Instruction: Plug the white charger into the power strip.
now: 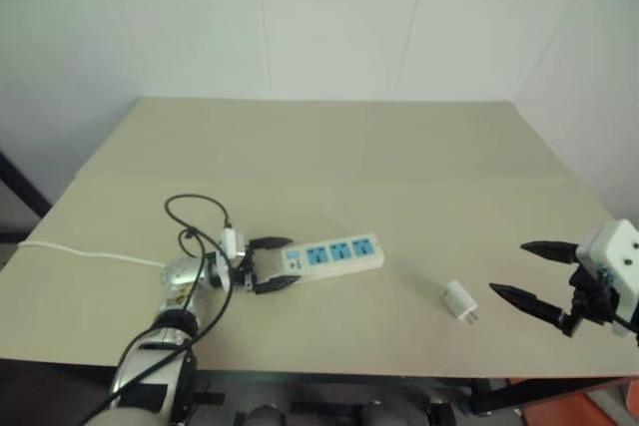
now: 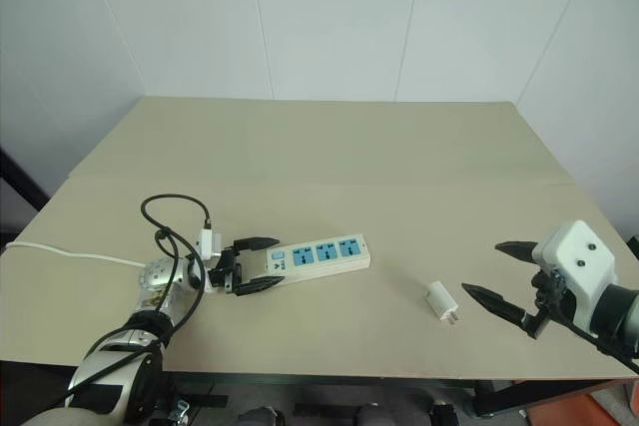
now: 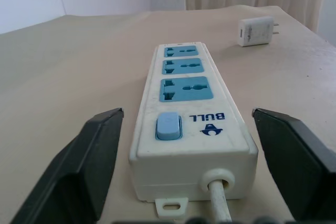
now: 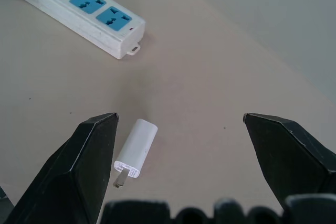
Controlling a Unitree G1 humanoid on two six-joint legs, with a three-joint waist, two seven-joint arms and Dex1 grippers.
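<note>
Long white plastic power strip (image 1: 334, 255) with three blue sockets lies flat on the beige tabletop (image 1: 329, 147). Left gripper (image 1: 272, 264) straddles its switch end, jaws apart, gaps both sides, not touching. Small white rounded charger (image 1: 459, 300) lies on its side near the strip's far end. Right gripper (image 1: 532, 274) hovers beside it, jaws wide, holding nothing.
</note>
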